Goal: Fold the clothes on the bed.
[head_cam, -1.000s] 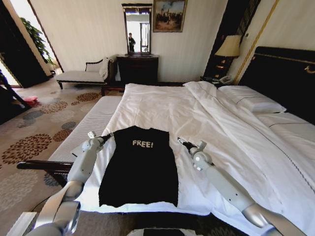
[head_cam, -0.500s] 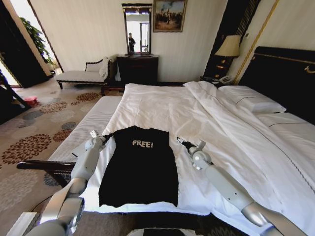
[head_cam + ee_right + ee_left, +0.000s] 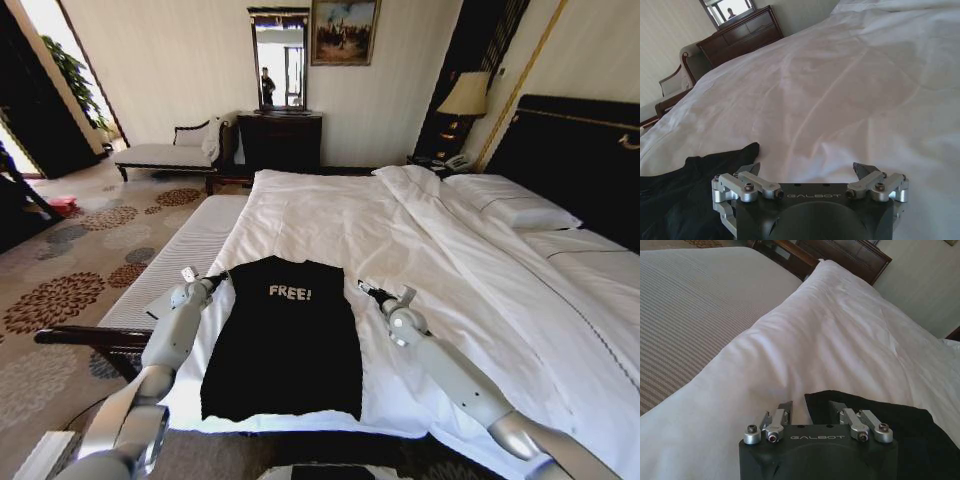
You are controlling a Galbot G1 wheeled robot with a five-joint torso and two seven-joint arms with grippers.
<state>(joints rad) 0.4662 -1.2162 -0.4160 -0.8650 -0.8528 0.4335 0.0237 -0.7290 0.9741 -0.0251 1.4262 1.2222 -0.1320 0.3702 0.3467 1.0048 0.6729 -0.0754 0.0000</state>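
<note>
Black T-shirt (image 3: 283, 338) is laid flat near the foot edge of the bed (image 3: 330, 215). Left end effector (image 3: 218, 277) narrowly parted at shoulder corner; right end effector (image 3: 362, 287) spread wide beside the opposite shoulder. Both corners should be pinched evenly, duvet excluded.

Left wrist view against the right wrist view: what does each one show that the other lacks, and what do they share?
Left wrist alone: the left gripper with its fingers narrowly apart at a corner of the black T-shirt, plus the striped sheet beside the duvet.

Right wrist alone: the right gripper spread wide over bare duvet, with the T-shirt's sleeve tip off to one side, and a dark wooden dresser behind.

Both: the white duvet and part of the T-shirt lying on it.
</note>
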